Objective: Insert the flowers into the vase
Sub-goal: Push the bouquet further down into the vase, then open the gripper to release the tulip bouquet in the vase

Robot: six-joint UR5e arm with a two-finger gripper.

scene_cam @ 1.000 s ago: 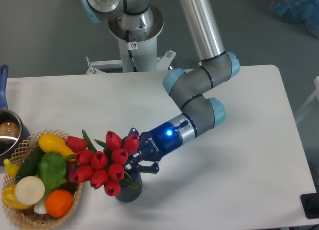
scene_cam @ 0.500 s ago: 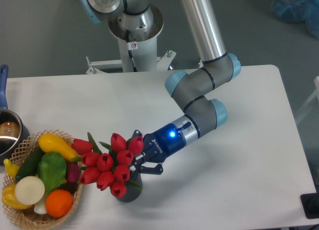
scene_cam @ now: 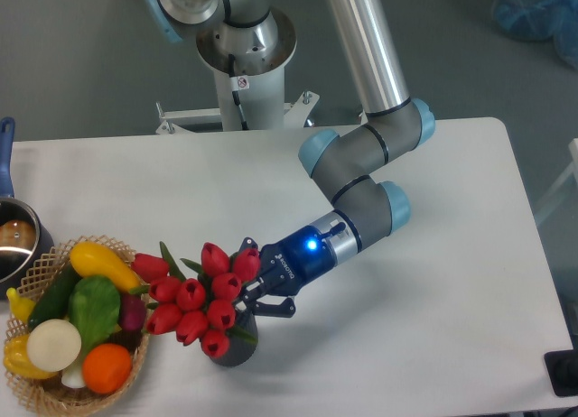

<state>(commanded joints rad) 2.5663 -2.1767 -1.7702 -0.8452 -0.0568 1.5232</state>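
The white tabletop (scene_cam: 433, 345) carries everything, with the basket of vegetables (scene_cam: 77, 322) at its left edge. The flowers (scene_cam: 194, 295) lean sideways over the vase (scene_cam: 237, 343), buds toward the basket, stems seemingly at the mouth. The end effector (scene_cam: 256, 291) looks clenched on the flowers near their stems, though its fingers are partly hidden. I'd say the bunch should be tipped upright and lowered slowly, so the small vase doesn't topple.
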